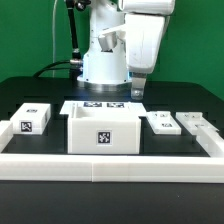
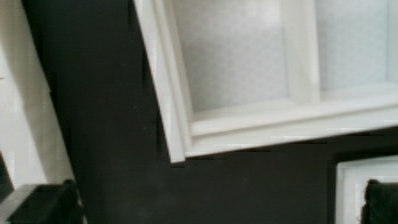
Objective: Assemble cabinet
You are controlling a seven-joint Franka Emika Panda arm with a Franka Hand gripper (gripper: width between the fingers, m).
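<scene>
In the exterior view we see the cabinet body (image 1: 100, 133), an open white box with a tag on its front, sitting mid-table just behind the border rail (image 1: 110, 163), with the marker board (image 1: 100, 104) lying flat behind it. A tagged panel (image 1: 33, 118) lies off to the exterior view's left, while a small panel (image 1: 162, 122) and an end panel (image 1: 197, 124) rest side by side to the exterior view's right. The gripper (image 1: 137, 92) hangs clear of the table, above the gap between the body and the small panel; its fingers are spread. Over to the wrist view: a white framed part (image 2: 249, 70) lies slanted across the dark table (image 2: 107, 130), its recessed faces blurred
</scene>
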